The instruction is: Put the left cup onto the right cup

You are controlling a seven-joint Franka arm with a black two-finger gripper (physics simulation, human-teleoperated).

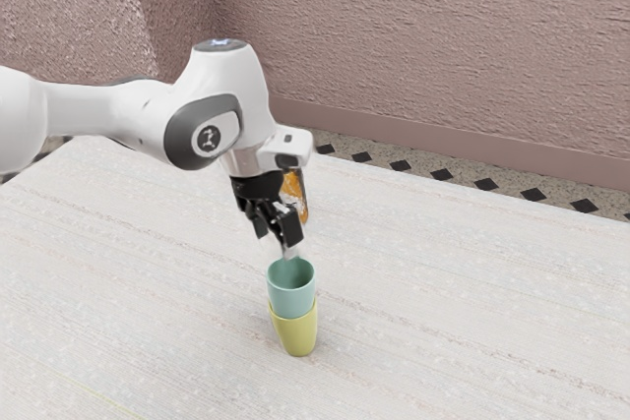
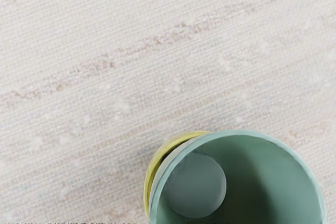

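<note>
A teal cup (image 1: pixel 291 284) sits upright, nested inside a yellow cup (image 1: pixel 295 330) on the table's pale cloth. My black gripper (image 1: pixel 279 241) hangs straight above the teal cup's rim, at its far edge. The fingers stand apart, and one fingertip (image 1: pixel 286 254) reaches down almost to the rim. No finger pair closes on the cup wall, so the gripper is open. In the wrist view the teal cup (image 2: pixel 262 182) lies right under my hand. A sliver of the yellow cup (image 2: pixel 157 161) peeks out beside it.
The table (image 1: pixel 472 272) is covered in a light woven cloth, with free room on all sides of the stacked cups. A pink textured wall (image 1: pixel 443 36) and a tiled floor strip (image 1: pixel 472 172) lie beyond the far edge.
</note>
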